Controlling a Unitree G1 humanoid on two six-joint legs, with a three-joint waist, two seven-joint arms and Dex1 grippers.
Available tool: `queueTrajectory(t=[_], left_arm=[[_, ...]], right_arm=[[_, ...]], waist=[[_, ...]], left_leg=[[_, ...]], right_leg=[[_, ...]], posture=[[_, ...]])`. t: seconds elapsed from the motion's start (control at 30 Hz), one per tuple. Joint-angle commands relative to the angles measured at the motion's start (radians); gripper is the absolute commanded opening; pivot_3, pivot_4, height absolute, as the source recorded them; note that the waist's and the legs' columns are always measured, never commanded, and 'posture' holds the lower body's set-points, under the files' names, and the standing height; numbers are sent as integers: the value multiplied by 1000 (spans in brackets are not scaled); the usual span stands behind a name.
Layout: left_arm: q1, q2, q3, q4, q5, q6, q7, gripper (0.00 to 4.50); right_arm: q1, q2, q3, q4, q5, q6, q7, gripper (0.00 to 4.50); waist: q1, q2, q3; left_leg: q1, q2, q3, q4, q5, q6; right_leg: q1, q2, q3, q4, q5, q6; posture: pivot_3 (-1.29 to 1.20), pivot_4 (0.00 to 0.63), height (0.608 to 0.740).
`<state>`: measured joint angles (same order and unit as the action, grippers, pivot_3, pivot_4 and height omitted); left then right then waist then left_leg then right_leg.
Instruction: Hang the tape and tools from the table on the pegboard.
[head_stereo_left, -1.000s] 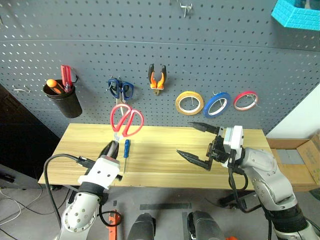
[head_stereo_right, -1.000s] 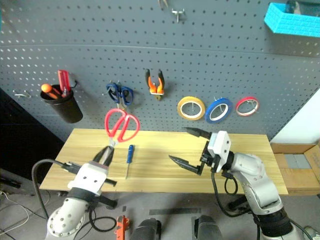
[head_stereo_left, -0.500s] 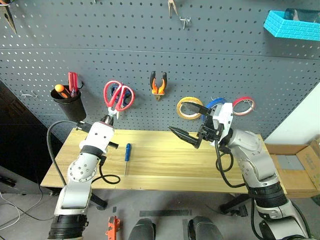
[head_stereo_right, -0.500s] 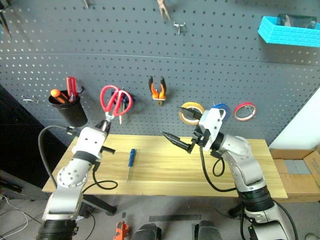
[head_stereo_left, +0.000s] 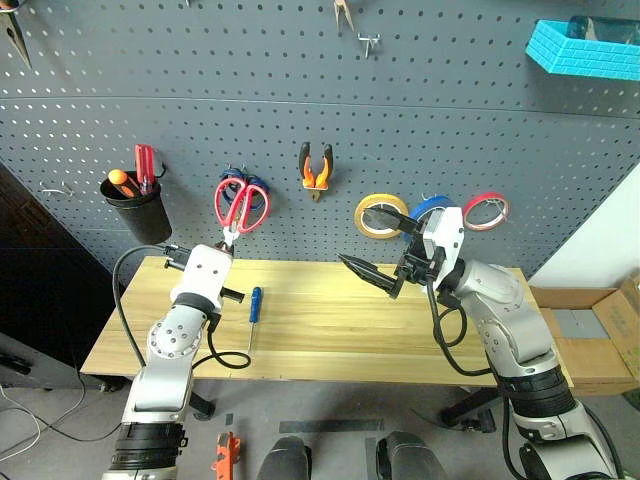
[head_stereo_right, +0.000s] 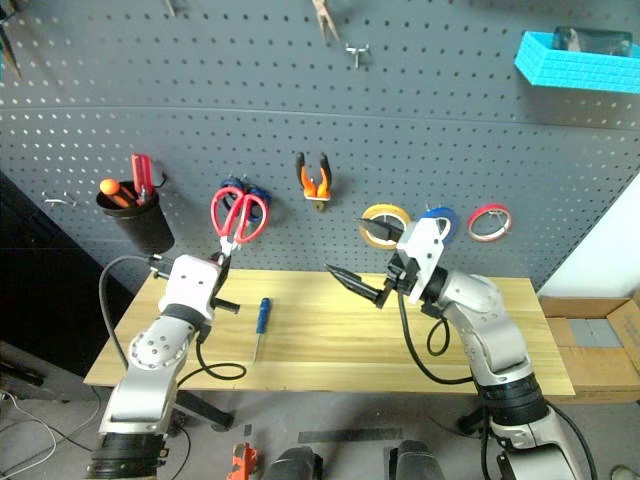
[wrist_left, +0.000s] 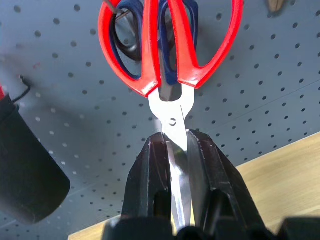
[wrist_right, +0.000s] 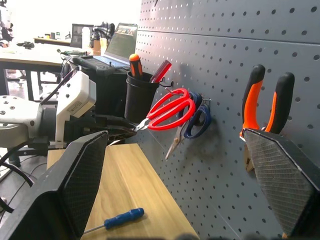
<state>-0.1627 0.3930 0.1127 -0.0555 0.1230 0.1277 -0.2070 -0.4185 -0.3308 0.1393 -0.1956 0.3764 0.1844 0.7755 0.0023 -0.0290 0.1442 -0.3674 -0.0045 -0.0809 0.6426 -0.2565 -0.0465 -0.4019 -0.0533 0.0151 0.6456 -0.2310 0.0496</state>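
Left eye view: the pale plank bench stands against the dark grey pegboard. The blue-handled screwdriver lies on the bench toward its left end, the only thing on it. On the pegboard hang the pliers, the yellow tape, a blue tape roll and a red tape roll; a black cup of tools hangs at the left and a blue basket at the upper right. A cardboard box sits beyond the bench's right end.

The left claw is closed on the blades of the red-handled scissors, whose handles lie against the pegboard over the blue-handled scissors. The right claw hangs above the bench, near the yellow tape, its fingers spread wide and empty.
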Motion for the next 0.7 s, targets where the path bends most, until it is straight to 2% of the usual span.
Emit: queueTrajectory(t=[0.03, 0.3, 0.43, 0.6, 0.7], left_arm=[[-49, -3, -3, 10, -12, 0, 1, 1543], [-89, 16, -28, 114, 4, -33, -9, 4387], [-23, 5, -42, 119, -13, 17, -37, 4477], [60, -58, -62, 89, -37, 143, -41, 4477], [56, -77, -67, 85, -37, 194, -32, 4477]], right_arm=[[-5, -2, -25, -53, 14, 3, -13, 4500], [22, -20, -20, -89, 18, 35, -12, 4500], [54, -52, 4, -143, 18, 70, 11, 4500], [97, -120, 111, -196, -26, 125, 68, 4500], [96, -107, 152, -208, -47, 140, 52, 4500]], waist=[[-3, 1, 2], [-6, 4, 14], [-11, 6, 34], [-30, 5, 75], [-31, 4, 103]], left_leg=[[0, 0, 0, 0, 0, 0], [0, 0, 0, 0, 0, 0], [0, 0, 0, 0, 0, 1], [-2, 0, 0, 0, -2, 3], [-7, 1, -4, 3, -2, 3]], right_leg=[[0, 0, 0, 0, 0, 0], [-1, 0, 1, 0, 0, 0], [-1, 0, 1, 0, -3, 3], [-3, -1, 1, 0, -4, 4], [-5, -1, -3, 1, -4, 4]], posture=[[38, 129, 740], [18, 167, 740], [1, 217, 740], [-11, 258, 740], [-13, 318, 740]])
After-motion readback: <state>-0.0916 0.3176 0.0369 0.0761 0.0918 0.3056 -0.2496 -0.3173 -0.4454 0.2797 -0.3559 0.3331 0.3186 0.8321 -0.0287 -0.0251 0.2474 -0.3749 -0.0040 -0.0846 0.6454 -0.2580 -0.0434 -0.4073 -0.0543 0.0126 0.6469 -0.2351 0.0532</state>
